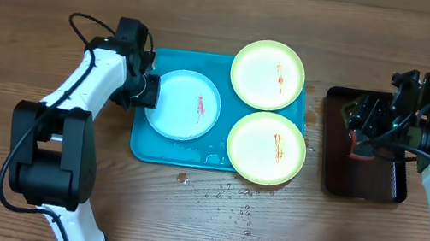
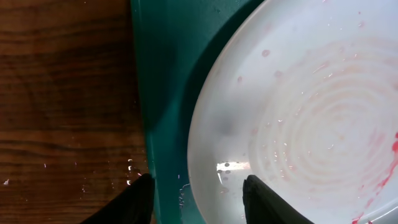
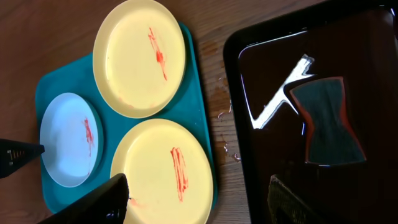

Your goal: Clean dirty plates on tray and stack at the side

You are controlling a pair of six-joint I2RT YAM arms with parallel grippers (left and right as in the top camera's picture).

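Note:
The turquoise tray point(image 1: 140, 145) holds three smeared plates: a light-blue plate point(image 1: 185, 105) on the left, one yellow plate point(image 1: 268, 74) at the back right and another yellow plate point(image 1: 267, 148) at the front right. My left gripper point(image 1: 149, 90) is open at the blue plate's left edge. In the left wrist view its fingers point(image 2: 198, 190) straddle the plate's rim point(image 2: 205, 143) and the tray's edge point(image 2: 161, 93). My right gripper point(image 1: 369, 117) is open and empty above the black tray, and its fingers point(image 3: 198, 193) are clear of the near yellow plate point(image 3: 155, 180).
A dark glossy tray point(image 1: 378, 185) on the right holds a grey and orange sponge point(image 3: 326, 121). Water droplets point(image 1: 229, 196) speckle the wooden table in front of the turquoise tray.

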